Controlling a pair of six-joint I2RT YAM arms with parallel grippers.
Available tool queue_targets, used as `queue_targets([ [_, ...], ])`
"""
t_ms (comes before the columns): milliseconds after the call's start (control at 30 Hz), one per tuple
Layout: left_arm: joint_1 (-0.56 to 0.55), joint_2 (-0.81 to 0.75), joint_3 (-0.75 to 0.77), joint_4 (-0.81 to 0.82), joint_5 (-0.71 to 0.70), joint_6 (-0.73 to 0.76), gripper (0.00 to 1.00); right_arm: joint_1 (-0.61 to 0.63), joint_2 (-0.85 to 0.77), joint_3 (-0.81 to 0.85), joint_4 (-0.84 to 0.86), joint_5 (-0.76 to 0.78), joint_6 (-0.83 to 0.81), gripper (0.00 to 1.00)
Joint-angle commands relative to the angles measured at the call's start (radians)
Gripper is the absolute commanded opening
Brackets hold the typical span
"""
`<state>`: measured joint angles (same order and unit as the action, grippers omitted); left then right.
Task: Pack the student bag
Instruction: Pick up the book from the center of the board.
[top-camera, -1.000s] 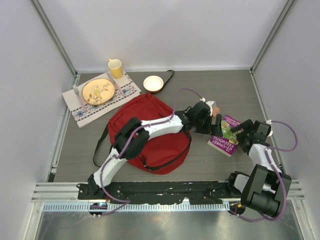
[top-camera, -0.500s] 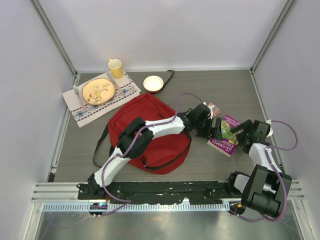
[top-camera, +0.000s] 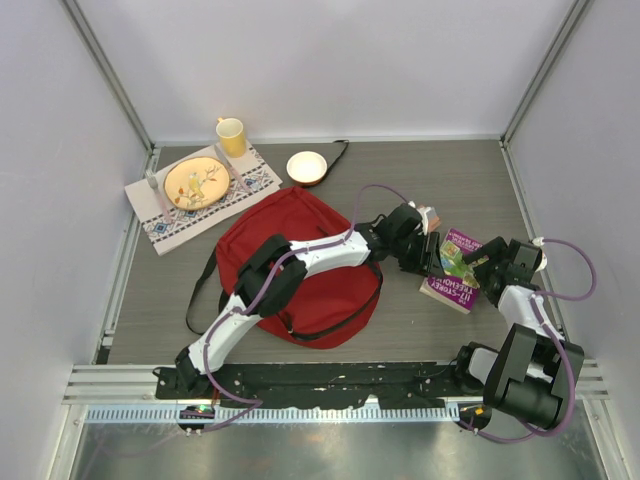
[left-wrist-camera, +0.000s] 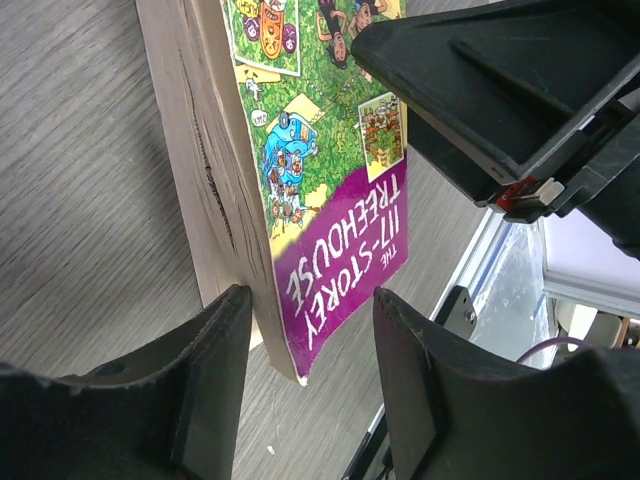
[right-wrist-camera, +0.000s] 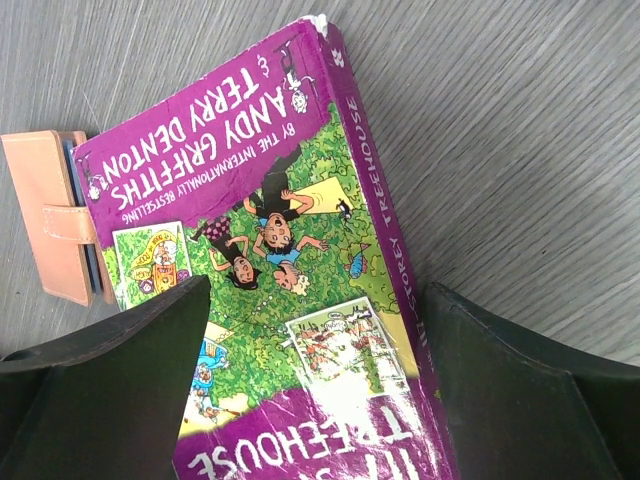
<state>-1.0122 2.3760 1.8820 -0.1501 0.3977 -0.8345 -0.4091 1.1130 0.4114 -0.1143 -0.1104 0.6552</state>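
**packrat_22:** ok so where was the student bag (top-camera: 300, 265) at this point?

**yam_watcher:** Flat on the desk (top-camera: 440, 170), roughly dead centre, black straps trailing off toward 9 o'clock. The left arm was stretched right across the top of it. Couldn't tell if the zip was open.

**packrat_22:** and the fingers? holding anything?

**yam_watcher:** Nope, both sets were apart. The "117-Storey Treehouse" paperback (top-camera: 455, 268) lay at 3 o'clock from the bag. The left fingers (left-wrist-camera: 225, 370) were spread around the corner at its title end, one by the page edge and the other over the cover. The right fingers (right-wrist-camera: 150, 340) were spread wide on either side of the same book, coming in from its 3 o'clock side. Neither set was clamped on it, as far as I could see.

**packrat_22:** anything else around?

**yam_watcher:** A tan wallet (right-wrist-camera: 55, 215) sat right up against the book's author-name end. An embroidered placemat (top-camera: 160, 225) with a plate (top-camera: 195, 182) on it was at 10 o'clock from the bag. There was also a yellow mug (top-camera: 232, 135) at 11 and a small white bowl (top-camera: 306, 166) at 12.
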Motion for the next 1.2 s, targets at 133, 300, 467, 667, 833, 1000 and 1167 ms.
queue_targets([
  [133, -0.025, -0.012, 0.046, 0.132, 0.078, -0.057, 0.50, 0.003, 0.028, -0.033, -0.019, -0.090, -0.009, 0.91],
  [300, -0.025, 0.025, 0.060, 0.136, 0.092, -0.087, 0.58, 0.003, 0.033, -0.031, -0.021, -0.110, -0.012, 0.91],
  [467, -0.025, 0.038, 0.057, 0.104, 0.072, -0.092, 0.48, 0.003, 0.027, -0.031, -0.025, -0.114, -0.017, 0.91],
  [667, -0.023, 0.061, 0.063, 0.070, 0.064, -0.100, 0.25, 0.003, 0.021, -0.033, -0.027, -0.118, -0.022, 0.91],
  [833, -0.023, 0.055, 0.057, 0.105, 0.081, -0.106, 0.33, 0.003, 0.021, -0.034, -0.027, -0.123, -0.025, 0.91],
  [1000, -0.022, 0.043, 0.058, 0.138, 0.093, -0.110, 0.27, 0.003, 0.028, -0.034, -0.024, -0.129, -0.023, 0.91],
  [1167, -0.022, 0.063, 0.077, 0.136, 0.110, -0.123, 0.00, 0.003, 0.030, -0.031, -0.024, -0.129, -0.026, 0.91],
])
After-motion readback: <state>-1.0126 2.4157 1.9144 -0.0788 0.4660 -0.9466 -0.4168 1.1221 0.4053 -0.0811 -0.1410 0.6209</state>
